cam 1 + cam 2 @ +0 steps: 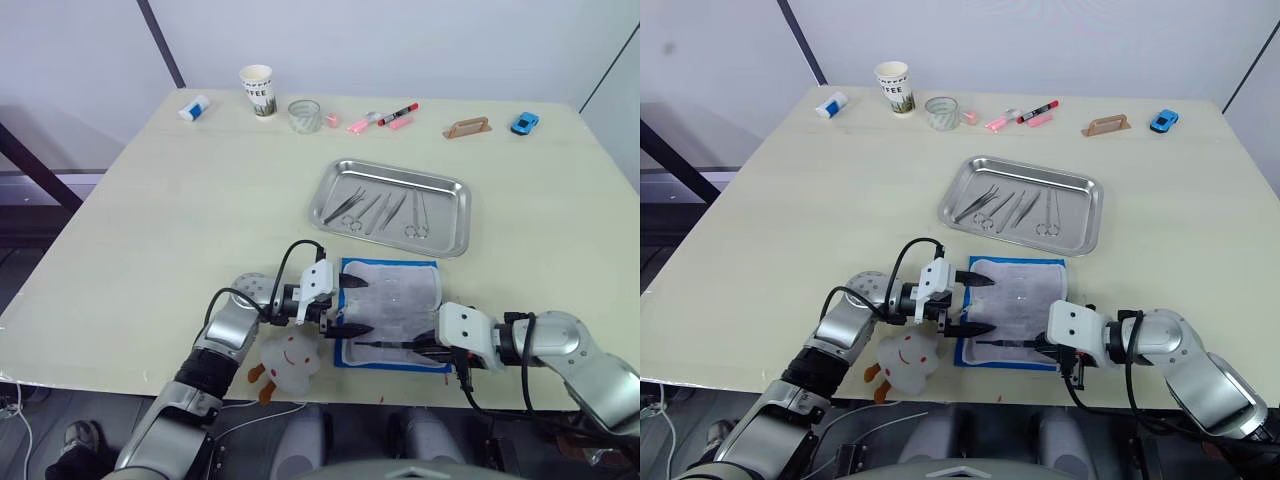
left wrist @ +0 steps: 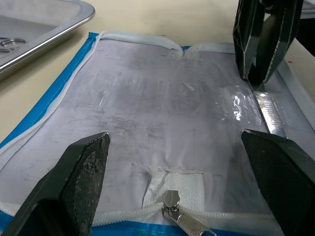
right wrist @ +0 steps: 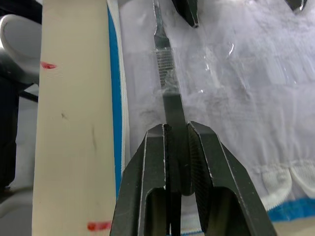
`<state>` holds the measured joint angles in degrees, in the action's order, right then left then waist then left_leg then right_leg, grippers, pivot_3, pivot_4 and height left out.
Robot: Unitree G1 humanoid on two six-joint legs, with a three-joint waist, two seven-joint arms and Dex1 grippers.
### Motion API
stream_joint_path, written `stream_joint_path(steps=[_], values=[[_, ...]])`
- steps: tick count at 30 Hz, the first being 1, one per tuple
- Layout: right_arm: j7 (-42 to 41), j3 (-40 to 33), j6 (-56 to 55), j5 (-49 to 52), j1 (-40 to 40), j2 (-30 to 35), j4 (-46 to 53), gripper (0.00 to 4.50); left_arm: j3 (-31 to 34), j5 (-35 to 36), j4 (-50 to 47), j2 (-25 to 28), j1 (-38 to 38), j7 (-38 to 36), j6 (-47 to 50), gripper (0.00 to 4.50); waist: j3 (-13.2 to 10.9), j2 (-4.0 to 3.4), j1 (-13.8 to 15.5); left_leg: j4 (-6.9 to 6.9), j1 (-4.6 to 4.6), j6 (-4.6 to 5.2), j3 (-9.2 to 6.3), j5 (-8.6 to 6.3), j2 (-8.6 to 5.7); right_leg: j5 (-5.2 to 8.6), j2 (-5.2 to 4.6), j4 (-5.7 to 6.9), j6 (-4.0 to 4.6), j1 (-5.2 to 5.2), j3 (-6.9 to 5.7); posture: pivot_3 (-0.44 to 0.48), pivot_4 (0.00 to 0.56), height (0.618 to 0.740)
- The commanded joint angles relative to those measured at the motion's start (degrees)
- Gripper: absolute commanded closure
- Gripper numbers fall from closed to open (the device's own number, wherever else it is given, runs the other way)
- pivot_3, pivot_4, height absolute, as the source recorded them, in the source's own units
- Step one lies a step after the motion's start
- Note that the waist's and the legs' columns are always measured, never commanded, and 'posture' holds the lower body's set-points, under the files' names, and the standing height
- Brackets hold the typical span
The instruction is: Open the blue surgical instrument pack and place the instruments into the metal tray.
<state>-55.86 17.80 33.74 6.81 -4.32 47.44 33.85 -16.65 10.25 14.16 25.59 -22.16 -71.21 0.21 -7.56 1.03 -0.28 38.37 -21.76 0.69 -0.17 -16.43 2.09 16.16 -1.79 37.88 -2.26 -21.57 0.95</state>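
Right wrist view shows the right end effector (image 3: 176,162) clamped on the tail of a slim flat instrument (image 3: 165,73) that lies along the near edge of the open blue surgical instrument pack (image 1: 390,312). The grip sits at the very end of the tool, so it could pivot or slip out during the lift and carry. Its far tip may also catch in the clear slot of the white lining and drag the pack.

The left end effector (image 2: 177,162) hovers with its fingers spread wide over the pack's zipper side, not pressing it down, so nothing pins the pack.

The metal tray (image 1: 455,215) lies just beyond the pack and already holds several instruments (image 1: 380,210).

The pale bench (image 1: 180,220) carries a paper cup (image 1: 257,90), markers (image 1: 397,114) and a toy car (image 1: 524,123) along its far edge, with plain walls behind.
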Motion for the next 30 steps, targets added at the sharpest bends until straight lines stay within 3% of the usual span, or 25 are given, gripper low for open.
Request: stream_joint_path(steps=[1,30], values=[[0.5,-0.8,2.5,-0.1,-1.8,1.3,2.4,4.42,-1.8,-1.9,1.9,0.2,0.9,-0.1,1.2,0.00,0.0,0.00,0.0,0.01,0.00,0.00,0.00,0.00,0.00,0.00,-0.01,0.00,0.00,0.00,0.00,0.000,0.150,0.740],[-0.9,5.5,5.6,-3.6,-10.3,4.9,3.2,4.42,-3.3,-3.9,4.2,-0.1,0.3,1.1,0.4,0.00,0.0,-0.03,0.6,0.03,0.00,0.00,0.00,0.00,-0.01,0.00,-0.02,0.01,0.00,0.00,-0.01,0.000,0.150,0.740]])
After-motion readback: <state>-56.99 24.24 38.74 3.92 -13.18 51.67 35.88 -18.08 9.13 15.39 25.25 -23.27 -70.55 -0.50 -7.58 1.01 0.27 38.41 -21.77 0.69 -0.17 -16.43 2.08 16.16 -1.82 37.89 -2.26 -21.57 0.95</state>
